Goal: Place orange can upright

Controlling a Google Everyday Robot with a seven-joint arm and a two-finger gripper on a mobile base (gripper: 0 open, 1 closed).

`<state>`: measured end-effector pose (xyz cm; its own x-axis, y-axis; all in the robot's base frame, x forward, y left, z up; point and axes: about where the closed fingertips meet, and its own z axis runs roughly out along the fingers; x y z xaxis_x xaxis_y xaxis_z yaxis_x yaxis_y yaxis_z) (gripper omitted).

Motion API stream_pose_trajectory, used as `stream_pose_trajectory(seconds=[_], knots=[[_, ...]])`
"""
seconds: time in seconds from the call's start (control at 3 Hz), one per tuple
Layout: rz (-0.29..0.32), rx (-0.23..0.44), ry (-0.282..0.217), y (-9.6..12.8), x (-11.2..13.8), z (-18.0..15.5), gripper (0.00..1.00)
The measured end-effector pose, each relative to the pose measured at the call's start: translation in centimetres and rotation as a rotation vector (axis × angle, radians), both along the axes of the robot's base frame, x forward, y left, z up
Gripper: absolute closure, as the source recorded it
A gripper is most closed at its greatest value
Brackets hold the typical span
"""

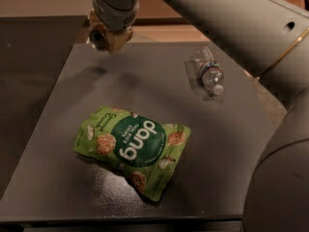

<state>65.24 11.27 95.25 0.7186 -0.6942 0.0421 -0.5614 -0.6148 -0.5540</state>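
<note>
The orange can (107, 36) is a small, mottled brownish-orange can with a round rimmed end facing the camera. It lies tilted on its side in the air above the far left corner of the grey table (63, 168). My gripper (112, 32) is shut on it, at the end of the pale arm that comes in from the upper right. The can's shadow falls on the table just below it. The gripper's fingers are mostly hidden behind the can and wrist.
A green snack bag (133, 149) lies flat in the middle of the table. A clear plastic water bottle (210, 74) lies on its side at the far right. My arm's large pale body (280, 178) covers the right side.
</note>
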Motion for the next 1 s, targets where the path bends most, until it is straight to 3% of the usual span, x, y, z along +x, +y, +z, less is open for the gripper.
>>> stream_pose_trajectory(seconds=[0.67, 1.0], knots=[[-0.308, 0.342, 0.282, -2.8, 0.5, 2.7, 1.00], [-0.437, 0.487, 0.365, -3.6, 0.7, 4.3, 1.00]])
